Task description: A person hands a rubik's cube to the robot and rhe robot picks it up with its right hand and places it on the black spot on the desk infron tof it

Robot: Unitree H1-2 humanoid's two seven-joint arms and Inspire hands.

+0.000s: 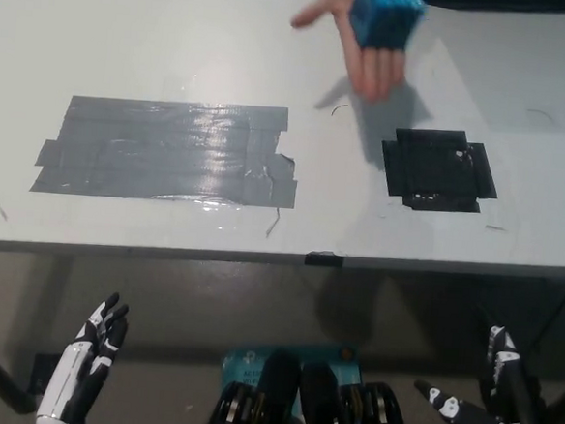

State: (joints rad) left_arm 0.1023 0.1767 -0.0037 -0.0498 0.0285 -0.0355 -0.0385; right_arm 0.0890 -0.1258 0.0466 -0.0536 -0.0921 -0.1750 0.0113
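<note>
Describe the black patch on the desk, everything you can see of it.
The black patch is made of overlapping strips of dark tape with ragged, stepped edges, roughly square. It lies flat on the pale desk, right of the larger grey tape patch. Small pale specks show on it, and its surface shines slightly. Nothing rests on it; a person's hand holds a blue cube beyond it.
</note>
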